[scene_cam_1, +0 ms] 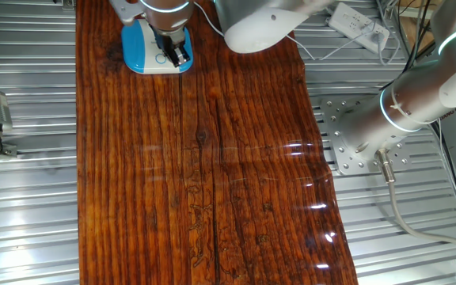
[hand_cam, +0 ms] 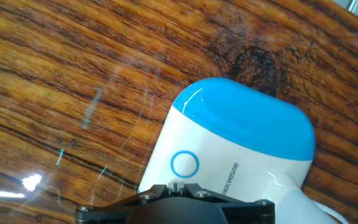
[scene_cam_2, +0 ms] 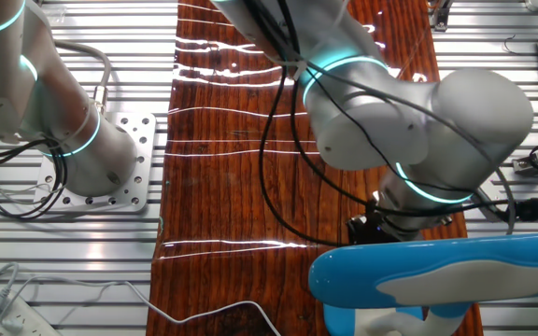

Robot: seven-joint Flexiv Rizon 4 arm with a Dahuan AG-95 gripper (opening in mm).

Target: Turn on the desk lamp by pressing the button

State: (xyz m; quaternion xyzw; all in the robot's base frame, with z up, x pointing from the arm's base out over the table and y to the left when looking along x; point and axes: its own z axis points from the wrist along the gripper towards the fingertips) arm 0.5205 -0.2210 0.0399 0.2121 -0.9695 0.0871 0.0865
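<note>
The desk lamp's base [scene_cam_1: 142,49], rounded-square, blue and white, stands at the far left of the wooden board. In the hand view its base [hand_cam: 241,118] has a white face with a blue far end. The button [hand_cam: 184,164] is a small blue-ringed circle on that face. My gripper [scene_cam_1: 177,54] hangs right over the base, and its fingertips [hand_cam: 176,185] come together in one narrow point just short of the button. I cannot tell if they touch it. The lamp's blue and white head [scene_cam_2: 437,271] fills the foreground in the other fixed view and hides part of the base there.
The dark wooden board [scene_cam_1: 212,174] lies on a slatted metal table. A white power strip [scene_cam_1: 359,24] with cables lies off the board's far right corner. The arm's metal mounting plate [scene_cam_1: 347,138] is to the right of the board.
</note>
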